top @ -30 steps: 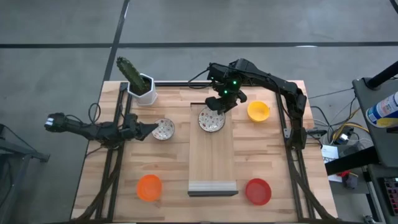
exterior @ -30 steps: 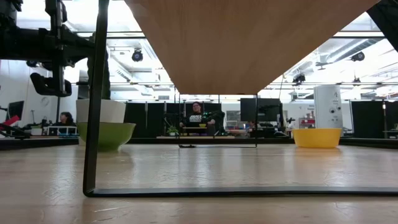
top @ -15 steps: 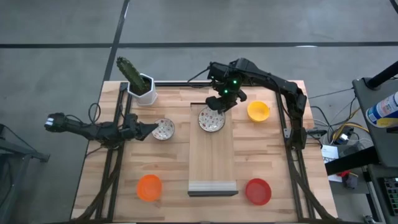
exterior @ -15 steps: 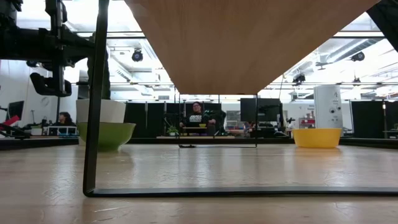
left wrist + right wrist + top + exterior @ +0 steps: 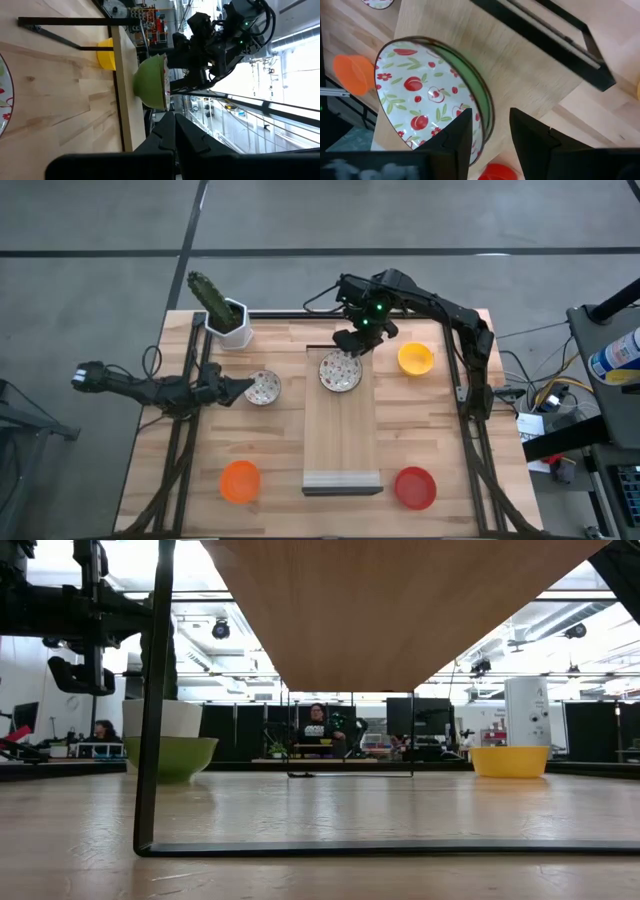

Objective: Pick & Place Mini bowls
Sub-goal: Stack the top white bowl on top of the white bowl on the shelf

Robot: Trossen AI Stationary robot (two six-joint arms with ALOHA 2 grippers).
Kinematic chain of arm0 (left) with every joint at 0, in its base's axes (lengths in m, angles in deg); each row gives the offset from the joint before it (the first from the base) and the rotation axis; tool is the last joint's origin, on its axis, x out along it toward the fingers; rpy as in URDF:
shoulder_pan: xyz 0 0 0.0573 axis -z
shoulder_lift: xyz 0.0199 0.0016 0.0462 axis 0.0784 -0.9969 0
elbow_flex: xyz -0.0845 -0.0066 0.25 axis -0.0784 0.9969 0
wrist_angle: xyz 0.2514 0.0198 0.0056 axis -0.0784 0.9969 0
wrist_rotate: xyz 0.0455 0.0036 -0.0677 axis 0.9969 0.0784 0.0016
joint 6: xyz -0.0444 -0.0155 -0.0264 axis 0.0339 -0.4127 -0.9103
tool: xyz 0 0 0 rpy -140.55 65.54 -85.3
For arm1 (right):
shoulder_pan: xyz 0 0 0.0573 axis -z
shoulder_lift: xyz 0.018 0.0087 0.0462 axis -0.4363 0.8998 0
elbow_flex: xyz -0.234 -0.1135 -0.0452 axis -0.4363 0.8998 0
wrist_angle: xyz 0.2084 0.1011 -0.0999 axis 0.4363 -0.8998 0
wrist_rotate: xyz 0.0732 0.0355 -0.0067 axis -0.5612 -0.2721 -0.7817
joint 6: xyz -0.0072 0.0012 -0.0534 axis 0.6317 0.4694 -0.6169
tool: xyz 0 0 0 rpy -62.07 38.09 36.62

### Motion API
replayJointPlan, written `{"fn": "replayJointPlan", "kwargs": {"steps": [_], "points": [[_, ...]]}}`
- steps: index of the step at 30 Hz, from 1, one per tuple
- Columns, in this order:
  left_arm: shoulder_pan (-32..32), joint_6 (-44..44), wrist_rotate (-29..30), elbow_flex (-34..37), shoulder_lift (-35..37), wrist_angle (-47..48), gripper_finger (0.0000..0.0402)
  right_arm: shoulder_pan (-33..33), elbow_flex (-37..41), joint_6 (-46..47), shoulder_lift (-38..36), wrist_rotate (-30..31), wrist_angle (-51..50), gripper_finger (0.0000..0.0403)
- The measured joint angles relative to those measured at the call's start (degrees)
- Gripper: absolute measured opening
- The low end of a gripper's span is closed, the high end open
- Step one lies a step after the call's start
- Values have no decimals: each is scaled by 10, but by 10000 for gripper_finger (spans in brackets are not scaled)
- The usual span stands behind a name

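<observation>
High view: patterned bowl (image 5: 340, 372) just below open right pincer (image 5: 352, 343).

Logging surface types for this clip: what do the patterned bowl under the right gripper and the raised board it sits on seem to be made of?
The patterned bowl looks like glazed ceramic or melamine: glossy white inside with printed red fruit and leaves, green outside. The raised board looks like pale, matte wood with visible grain, on a dark, probably metal, frame. The right gripper hovers open above the bowl.

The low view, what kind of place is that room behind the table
Probably a large shared lab or workshop: a seated person at a far desk, a row of dark partitions or screens along the back, and ceiling-mounted lights or gear over an open floor.
</observation>
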Motion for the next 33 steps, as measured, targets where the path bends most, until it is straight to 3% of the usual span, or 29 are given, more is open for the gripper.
{"fn": "replayJointPlan", "kwargs": {"steps": [12, 17, 23, 33], "points": [[0, -1, 0, 0, 0, 0, 3, 25, 0, -16, -28, -28, 2, 129], [0, -1, 0, 0, 0, 0, 3, 12, -1, -32, -33, -41, 0, 93], [0, -1, 0, 0, 0, 0, 3, -2, 0, -46, -33, -67, 2, 17], [0, -1, 0, 0, 0, 0, 3, -9, 11, -46, -33, -50, 3, 8]]}}
